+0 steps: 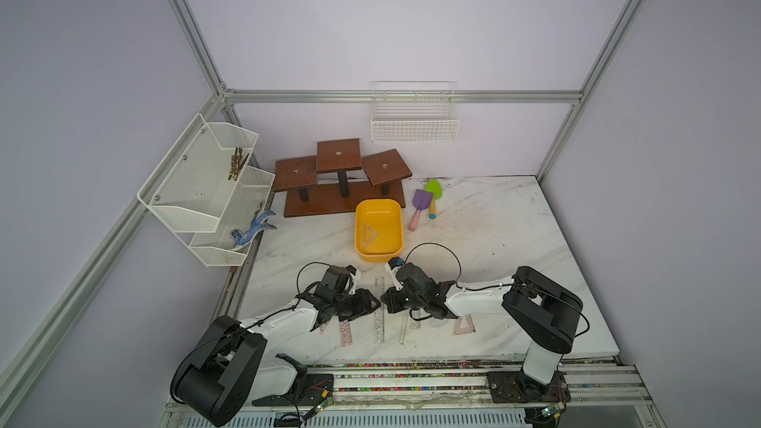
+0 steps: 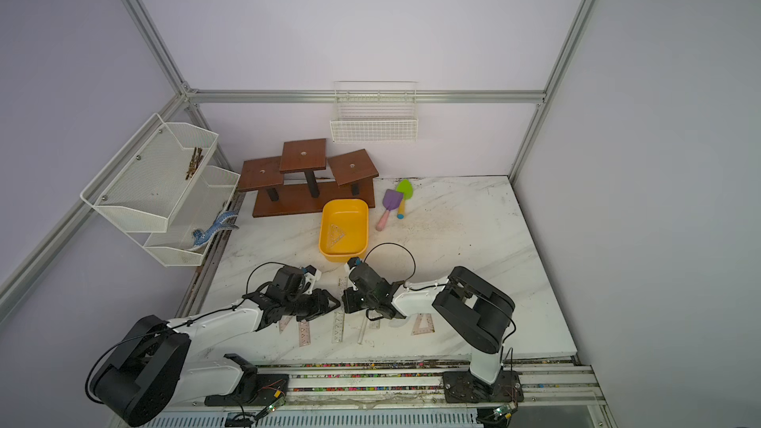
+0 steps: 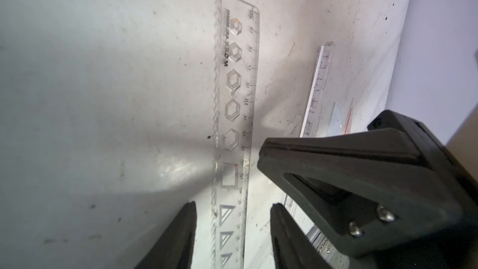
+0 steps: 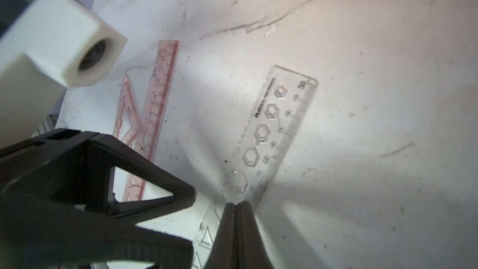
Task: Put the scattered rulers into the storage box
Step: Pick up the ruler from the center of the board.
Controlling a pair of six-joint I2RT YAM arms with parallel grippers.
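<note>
Clear plastic, thin and flat: the stencil ruler [image 1: 379, 325] lies on the white marbled table [image 1: 473, 240] at lower centre of both top views, between the two arms. The yellow storage box [image 1: 383, 216] sits near it, just above in frame. In the left wrist view the left gripper [image 3: 234, 205] straddles the ruler across its width, fingers apart with a gap each side, no contact. In the right wrist view the right gripper [image 4: 236, 204] has its fingers almost closed, tips down on the ruler near mid-length; looks like pinning, not a hold. My read: light, stiffish but will bow, slick faces, flush to the table so no edge to get under. Best hold is across the two long edges near the middle; the wavy edge may seat badly on a pad. One set square [image 1: 370, 235] is in the box. A pink ruler [image 4: 157, 104] and pink set square [image 4: 128, 115] lie left of centre in the right wrist view.
</note>
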